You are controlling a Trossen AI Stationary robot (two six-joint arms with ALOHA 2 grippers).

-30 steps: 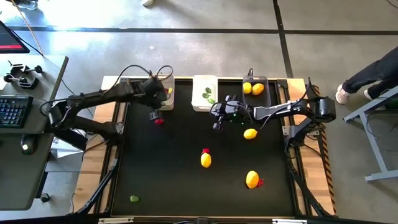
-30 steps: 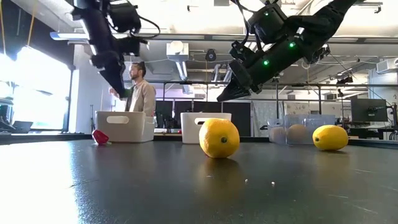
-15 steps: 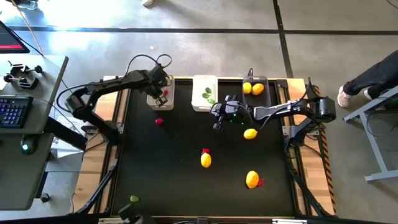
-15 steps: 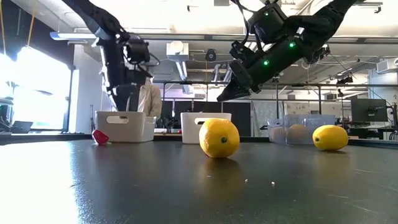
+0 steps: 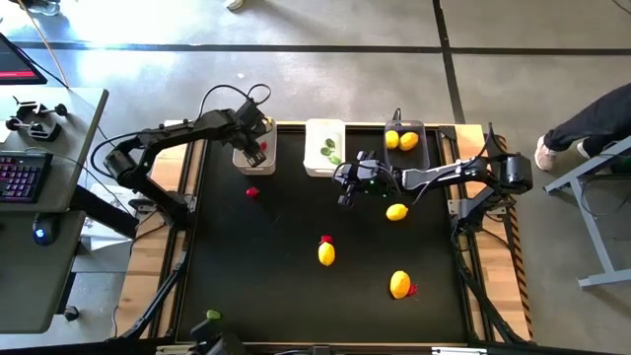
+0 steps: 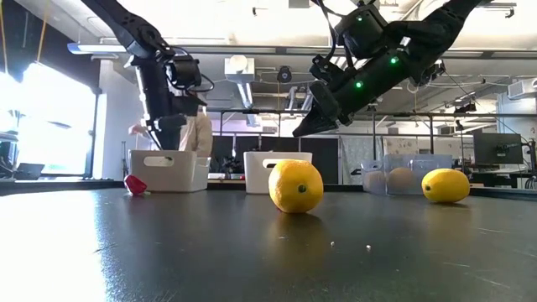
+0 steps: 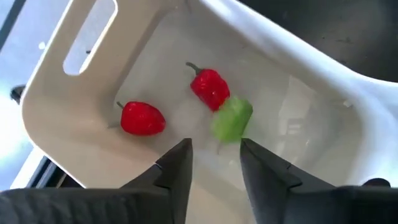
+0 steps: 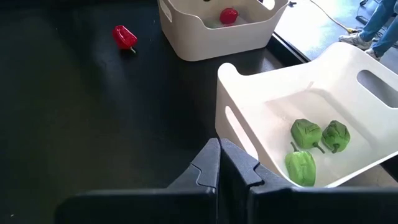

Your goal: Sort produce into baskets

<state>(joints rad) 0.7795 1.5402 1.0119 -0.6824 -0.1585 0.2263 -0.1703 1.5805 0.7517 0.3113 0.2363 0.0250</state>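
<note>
High view: your left gripper (image 5: 254, 148) hung over the beige bin (image 5: 256, 146); your right gripper (image 5: 344, 189) hovered beside the white bin (image 5: 324, 146).

Left wrist view: fingers (image 7: 177, 168) stood apart (nothing between them) above two red pieces (image 7: 209, 88) and a green piece (image 7: 231, 119), the red ones' stems pointing away.

Right wrist view: fingers (image 8: 208, 163) pressed together, empty.

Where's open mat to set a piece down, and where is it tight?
Free: the mat's left side between the red pepper and the green piece at the near edge. Crowded: the far edge, with the beige bin under the left pincer, the white bin, the right pincer and a lemon.
</note>
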